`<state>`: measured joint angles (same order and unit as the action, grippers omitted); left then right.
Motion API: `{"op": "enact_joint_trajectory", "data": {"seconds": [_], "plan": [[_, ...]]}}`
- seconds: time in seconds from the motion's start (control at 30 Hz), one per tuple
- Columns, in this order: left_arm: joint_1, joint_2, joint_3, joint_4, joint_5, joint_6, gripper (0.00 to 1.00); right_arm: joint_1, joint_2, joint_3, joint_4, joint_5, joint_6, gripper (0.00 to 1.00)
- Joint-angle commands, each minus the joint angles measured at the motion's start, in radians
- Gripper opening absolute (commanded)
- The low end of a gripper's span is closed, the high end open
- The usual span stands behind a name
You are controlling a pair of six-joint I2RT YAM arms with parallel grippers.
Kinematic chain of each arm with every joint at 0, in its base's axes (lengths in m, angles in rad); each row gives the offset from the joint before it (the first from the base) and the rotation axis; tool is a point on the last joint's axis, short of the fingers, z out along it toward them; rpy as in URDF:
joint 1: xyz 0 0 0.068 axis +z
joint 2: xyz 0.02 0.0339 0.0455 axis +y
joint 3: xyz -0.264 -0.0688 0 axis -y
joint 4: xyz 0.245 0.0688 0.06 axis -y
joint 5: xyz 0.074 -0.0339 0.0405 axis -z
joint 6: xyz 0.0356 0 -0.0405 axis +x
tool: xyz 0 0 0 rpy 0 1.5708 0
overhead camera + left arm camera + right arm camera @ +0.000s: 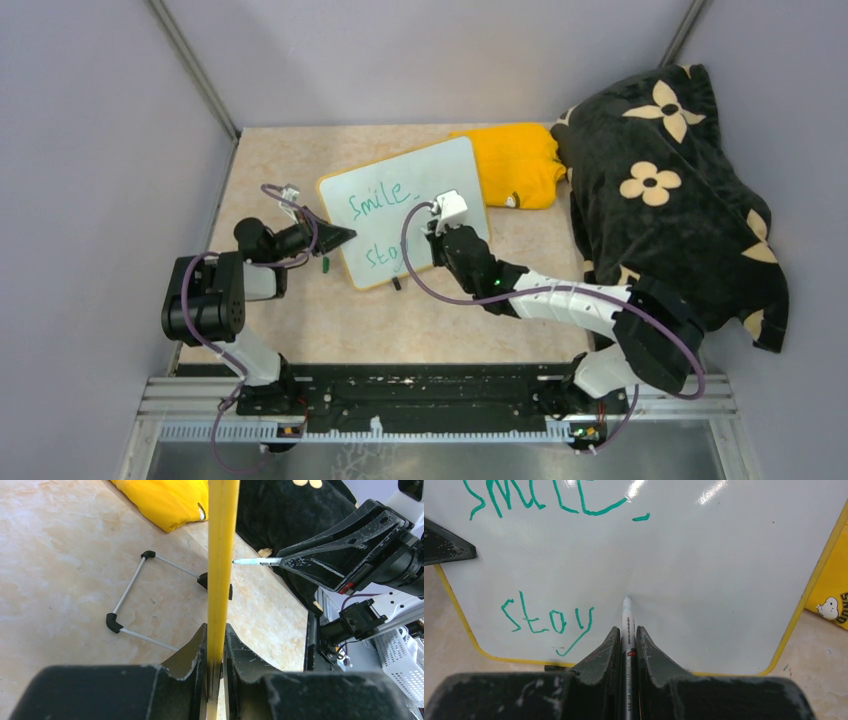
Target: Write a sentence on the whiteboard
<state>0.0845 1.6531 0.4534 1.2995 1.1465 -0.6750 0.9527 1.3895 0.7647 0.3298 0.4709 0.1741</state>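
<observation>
Sentence [546, 620] unfinished, stops at "stay". Right hand [626, 639] pinches marker [626, 616], tip on whiteboard [714, 580] just right of "stay"; left hand [216, 642] pinches whiteboard's rim. Next move probably needs steady strokes rightward.

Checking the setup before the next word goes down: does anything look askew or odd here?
The whiteboard sits turned at an angle to the table edges, one edge pinched by the left gripper. A stray green dash trails "Smile". Nothing looks spilled.
</observation>
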Motion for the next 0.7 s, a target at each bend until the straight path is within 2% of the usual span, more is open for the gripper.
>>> {"op": "enact_joint_trajectory", "data": {"seconds": [0.0, 0.67], "plan": [[-0.009, -0.005, 0.019, 0.004, 0.018, 0.027, 0.2, 0.007, 0.019, 0.068, 0.057, 0.019, -0.019, 0.0], [-0.009, -0.006, 0.021, 0.002, 0.019, 0.023, 0.2, 0.008, 0.041, 0.043, 0.003, 0.029, 0.019, 0.0]]}}
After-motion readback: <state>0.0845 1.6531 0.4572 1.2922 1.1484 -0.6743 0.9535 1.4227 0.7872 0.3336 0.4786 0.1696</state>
